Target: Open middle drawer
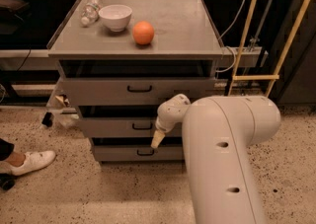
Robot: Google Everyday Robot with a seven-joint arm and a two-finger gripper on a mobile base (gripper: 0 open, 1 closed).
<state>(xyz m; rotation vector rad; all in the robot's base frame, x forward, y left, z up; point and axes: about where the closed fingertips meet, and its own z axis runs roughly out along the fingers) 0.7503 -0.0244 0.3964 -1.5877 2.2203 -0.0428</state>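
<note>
the gripper (pixel 157 139) points down from a bent wrist, close against the middle drawer (pixel 108 127); open or closed, i cannot tell. the drawer's flat grey metal front sits right behind it, its small black handle (pixel 142 127) just left. the arm (pixel 222 159) is smooth, rounded and white.

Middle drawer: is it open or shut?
Shut, as far as seen: the middle drawer shows no interior. The tool hangs before its front, right of the handle.
</note>
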